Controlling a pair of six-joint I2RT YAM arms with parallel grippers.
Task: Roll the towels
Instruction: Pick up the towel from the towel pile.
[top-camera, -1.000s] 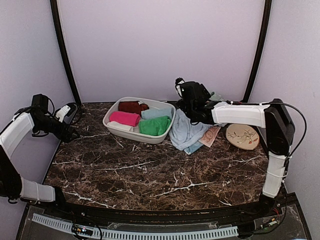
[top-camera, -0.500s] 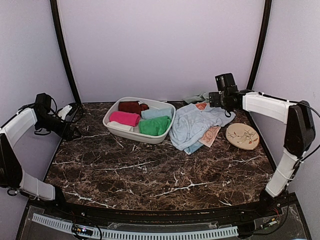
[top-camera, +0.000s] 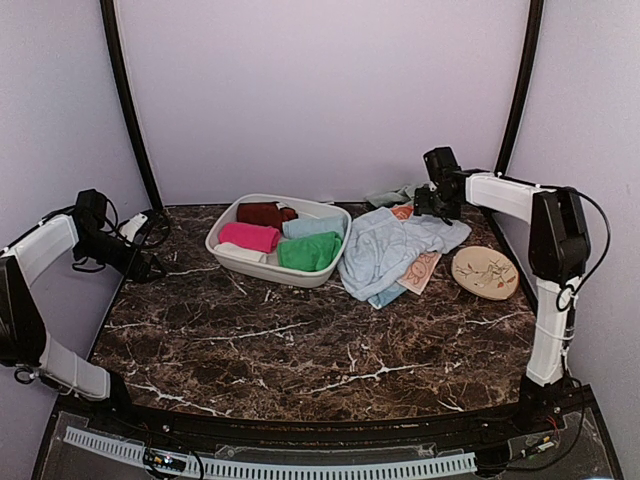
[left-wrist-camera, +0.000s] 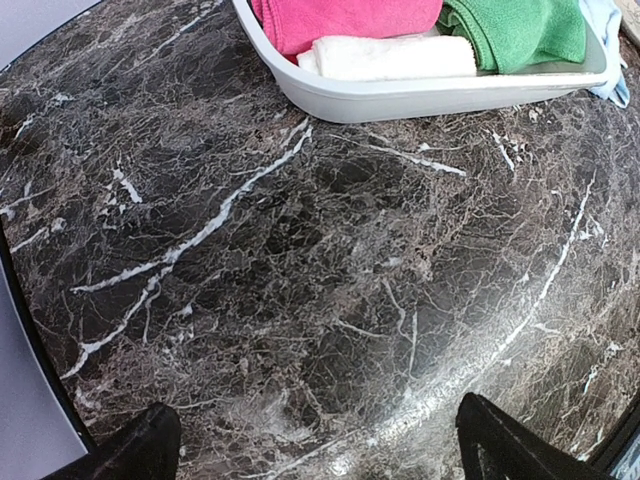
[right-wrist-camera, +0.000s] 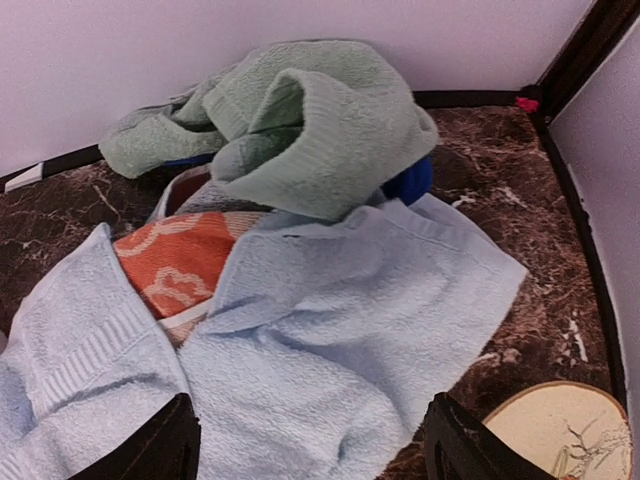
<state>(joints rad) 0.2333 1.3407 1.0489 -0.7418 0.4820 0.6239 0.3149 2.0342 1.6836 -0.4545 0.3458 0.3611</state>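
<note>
Bare dark marble is being shown across the near part of the table (top-camera: 300, 340). At its left edge the left gripper (left-wrist-camera: 320, 455) is being held low, fingers spread wide with nothing between them. Farther back, a basin (top-camera: 235, 262) is being used to hold rolled cloths: a pink towel (top-camera: 250, 237), a white towel (left-wrist-camera: 390, 57) and a green towel (top-camera: 308, 252), with a brown towel (top-camera: 265, 213) behind. Against its right end a blue towel (top-camera: 385, 250) is being left crumpled, partly covering an orange towel (right-wrist-camera: 175, 260), a disc (top-camera: 485, 272) just beside. At the back right, the right gripper (right-wrist-camera: 315, 440) is being held over the blue towel, fingers apart, clamped on nothing. A sage towel (right-wrist-camera: 300, 130) is being seen heaped against the rear wall.
</note>
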